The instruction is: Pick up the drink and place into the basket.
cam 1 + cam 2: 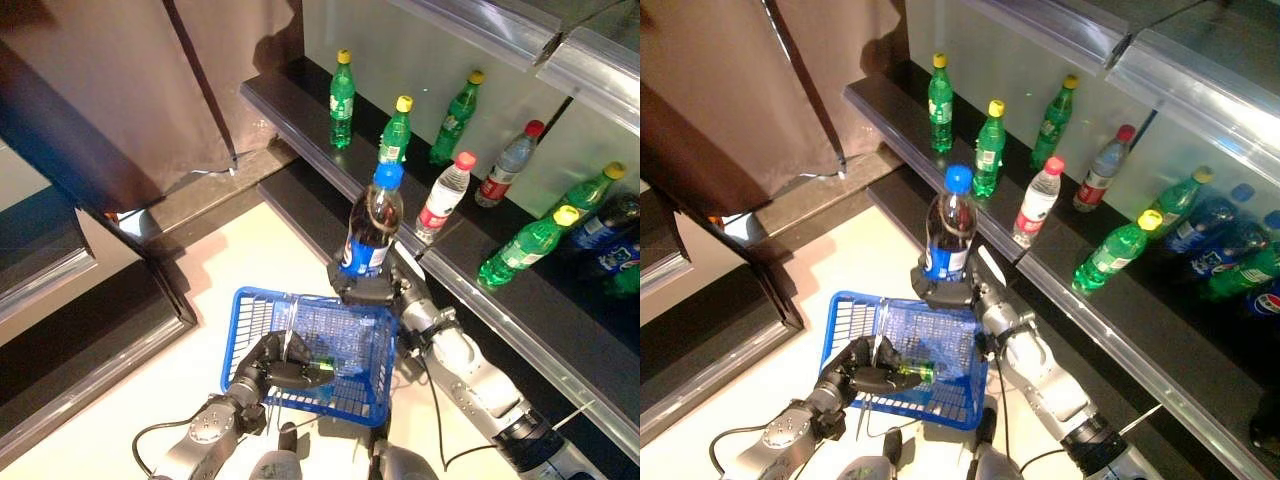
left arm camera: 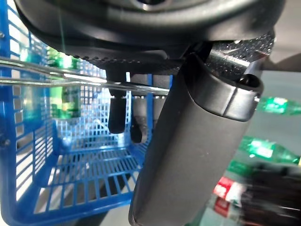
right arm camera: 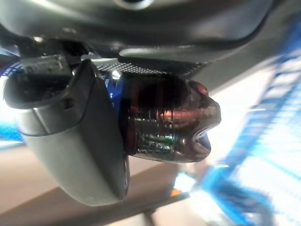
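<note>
Right wrist view alone reveals the cola bottle's (image 3: 164, 122) dark base clasped by the right hand (image 1: 365, 290); left hand (image 1: 268, 368) grips the blue basket's (image 1: 350, 400) wire handle.

Drink bottle (image 1: 370, 228): dark cola, blue cap, blue label. Basket (image 1: 352, 392): blue plastic. Shelf bottles (image 1: 342, 87) beyond the right hand (image 1: 366, 290): green, yellow caps.

Right hand (image 1: 368, 290) grips upright cola bottle (image 1: 372, 225) above blue basket (image 1: 262, 310); left hand (image 1: 268, 368) apparently clasps basket handle.
</note>
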Controlling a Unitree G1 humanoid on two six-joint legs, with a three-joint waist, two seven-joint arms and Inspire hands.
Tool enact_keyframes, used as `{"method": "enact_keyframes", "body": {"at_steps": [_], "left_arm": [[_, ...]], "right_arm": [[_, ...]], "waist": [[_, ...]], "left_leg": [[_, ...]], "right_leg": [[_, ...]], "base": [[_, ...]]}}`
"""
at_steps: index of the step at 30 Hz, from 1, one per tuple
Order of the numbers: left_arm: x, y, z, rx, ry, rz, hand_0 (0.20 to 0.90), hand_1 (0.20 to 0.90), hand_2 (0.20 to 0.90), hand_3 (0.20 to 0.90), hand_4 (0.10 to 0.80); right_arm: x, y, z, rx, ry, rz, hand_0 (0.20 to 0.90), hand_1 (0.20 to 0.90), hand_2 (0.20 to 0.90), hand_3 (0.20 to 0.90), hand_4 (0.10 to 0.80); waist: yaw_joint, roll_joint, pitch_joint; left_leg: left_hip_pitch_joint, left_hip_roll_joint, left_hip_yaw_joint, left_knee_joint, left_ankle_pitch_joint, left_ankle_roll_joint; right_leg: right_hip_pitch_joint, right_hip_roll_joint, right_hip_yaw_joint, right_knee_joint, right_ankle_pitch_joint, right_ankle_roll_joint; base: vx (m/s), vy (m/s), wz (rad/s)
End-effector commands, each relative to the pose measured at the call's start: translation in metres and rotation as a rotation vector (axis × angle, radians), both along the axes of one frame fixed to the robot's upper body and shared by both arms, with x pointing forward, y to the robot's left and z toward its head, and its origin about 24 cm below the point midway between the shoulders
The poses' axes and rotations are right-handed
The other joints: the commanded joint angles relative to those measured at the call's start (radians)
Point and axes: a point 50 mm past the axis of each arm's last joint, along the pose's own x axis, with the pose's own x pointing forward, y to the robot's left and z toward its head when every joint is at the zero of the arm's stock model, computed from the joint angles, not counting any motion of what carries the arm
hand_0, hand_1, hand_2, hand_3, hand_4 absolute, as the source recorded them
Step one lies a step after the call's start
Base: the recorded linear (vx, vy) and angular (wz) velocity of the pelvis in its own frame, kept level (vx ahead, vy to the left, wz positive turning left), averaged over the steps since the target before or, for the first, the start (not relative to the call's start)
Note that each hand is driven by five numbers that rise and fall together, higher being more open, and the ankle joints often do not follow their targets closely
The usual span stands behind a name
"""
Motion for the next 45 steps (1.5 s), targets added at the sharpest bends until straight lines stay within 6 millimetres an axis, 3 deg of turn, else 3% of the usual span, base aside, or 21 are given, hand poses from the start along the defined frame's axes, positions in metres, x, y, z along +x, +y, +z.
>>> {"method": "enact_keyframes", "body": {"at_steps": [1, 8, 18, 25, 36, 45], "left_arm": [[0.03, -0.038, 0.111, -0.277, -0.568, -0.163, 0.3, 0.3, 0.3, 0.2, 0.1], [0.024, -0.041, 0.117, -0.313, -0.613, -0.16, 0.3, 0.3, 0.3, 0.2, 0.1], [0.021, -0.05, 0.122, -0.418, -0.625, -0.232, 0.3, 0.3, 0.3, 0.2, 0.1], [0.024, -0.06, 0.13, -0.44, -0.636, -0.313, 0.3, 0.3, 0.3, 0.2, 0.1], [0.028, -0.061, 0.137, -0.413, -0.634, -0.373, 0.3, 0.3, 0.3, 0.2, 0.1], [0.03, -0.059, 0.142, -0.387, -0.619, -0.412, 0.3, 0.3, 0.3, 0.2, 0.1]], "right_arm": [[0.009, 0.001, 0.046, 0.151, -0.26, -0.118, 0.3, 0.3, 0.3, 0.2, 0.1], [-0.005, -0.003, -0.009, 0.085, -0.06, -0.208, 0.3, 0.3, 0.3, 0.2, 0.1], [-0.011, 0.003, -0.043, 0.005, 0.066, -0.196, 0.3, 0.3, 0.3, 0.2, 0.1], [-0.005, 0.006, -0.067, -0.259, 0.213, -0.078, 0.3, 0.3, 0.3, 0.2, 0.1], [0.012, -0.013, -0.072, -0.511, 0.39, -0.04, 0.3, 0.3, 0.3, 0.2, 0.1], [0.023, -0.045, -0.072, -0.935, 0.469, 0.005, 0.3, 0.3, 0.3, 0.2, 0.1]], "waist": [[-0.004, 0.016, -0.134], [-0.004, 0.023, -0.124], [0.0, 0.031, -0.111], [0.015, 0.026, -0.1], [0.047, 0.005, -0.075], [0.074, -0.015, -0.075]], "left_leg": [[-0.07, -0.061, -0.032, 0.007, 0.032, 0.088], [-0.075, -0.063, -0.042, 0.002, 0.037, 0.091], [-0.087, -0.067, -0.057, 0.005, 0.045, 0.089], [-0.094, -0.068, -0.076, 0.007, 0.051, 0.084], [-0.101, -0.071, -0.107, 0.008, 0.057, 0.08], [-0.097, -0.069, -0.122, 0.006, 0.056, 0.08]], "right_leg": [[0.096, -0.019, -0.04, 0.039, -0.107, 0.016], [0.093, -0.021, -0.036, 0.032, -0.103, 0.015], [0.088, -0.024, -0.037, 0.034, -0.102, 0.01], [0.087, -0.026, -0.046, 0.037, -0.101, 0.008], [0.09, -0.024, -0.055, 0.043, -0.102, 0.008], [0.098, -0.023, -0.054, 0.043, -0.099, 0.014]], "base": [[-0.001, 0.036, 0.05], [0.0, 0.005, 0.0], [0.0, 0.0, 0.0], [-0.007, -0.011, 0.05], [-0.001, -0.018, 0.06], [0.018, -0.013, 0.04]]}}
